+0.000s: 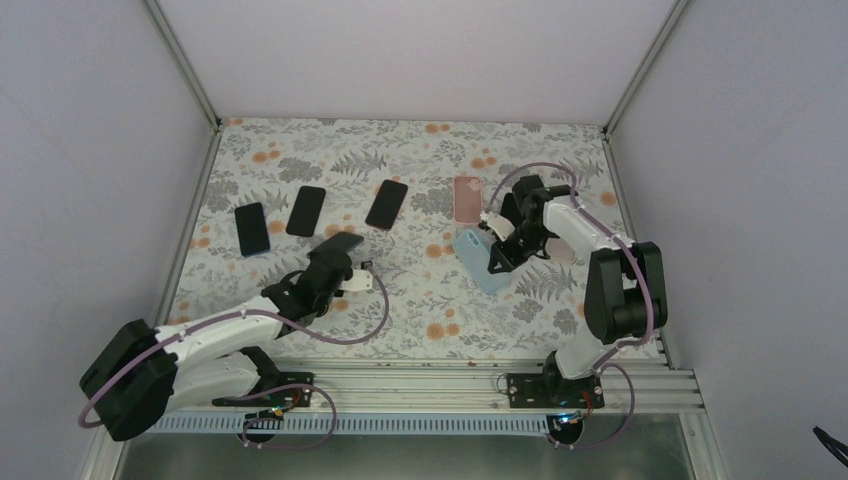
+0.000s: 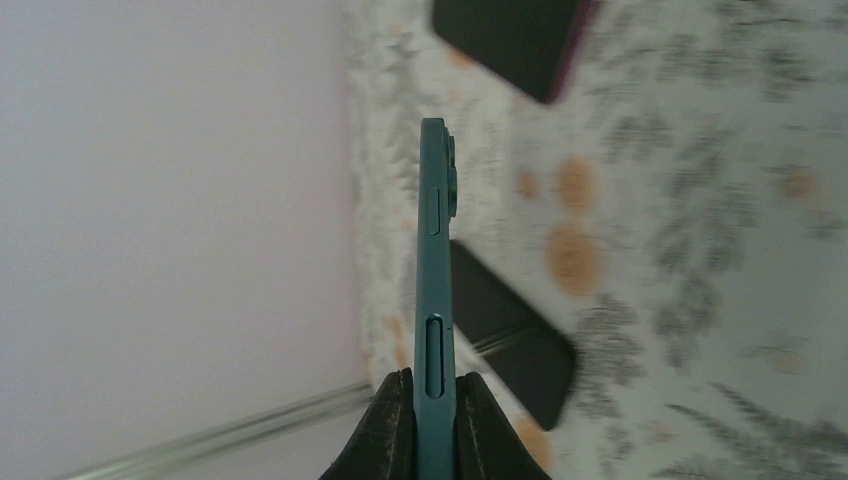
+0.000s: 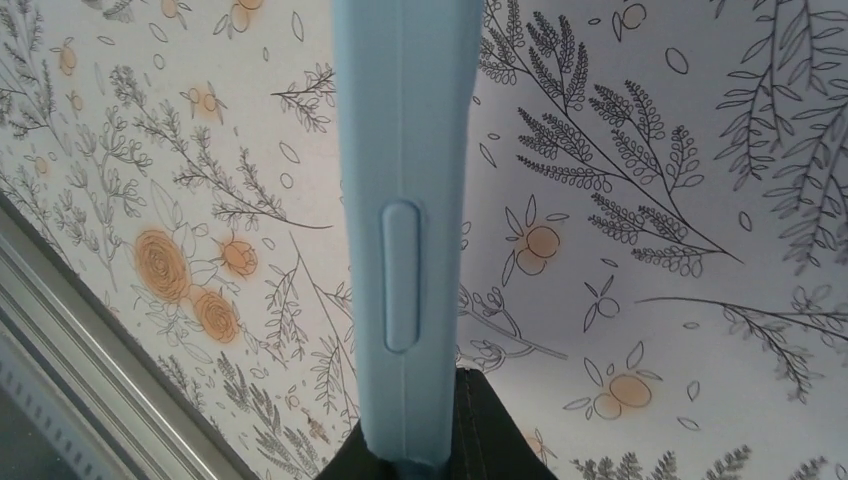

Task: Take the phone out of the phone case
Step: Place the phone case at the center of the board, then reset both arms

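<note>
My left gripper (image 1: 338,258) is shut on a teal-edged phone (image 1: 342,243) and holds it above the table's left middle. In the left wrist view the phone (image 2: 435,250) stands edge-on between the black fingers (image 2: 395,430), with its side buttons showing. My right gripper (image 1: 497,262) is shut on one end of a light blue phone case (image 1: 478,260) at the right middle. In the right wrist view the case (image 3: 405,150) is edge-on over the flowered table, clamped at the gripper (image 3: 420,455). I cannot tell whether the case holds a phone.
Three dark phones (image 1: 252,228) (image 1: 306,210) (image 1: 387,204) lie in a row at the back left. A pink phone (image 1: 467,198) case lies behind the blue case. White walls enclose the flowered table (image 1: 420,310) on three sides, with a metal rail along the near edge.
</note>
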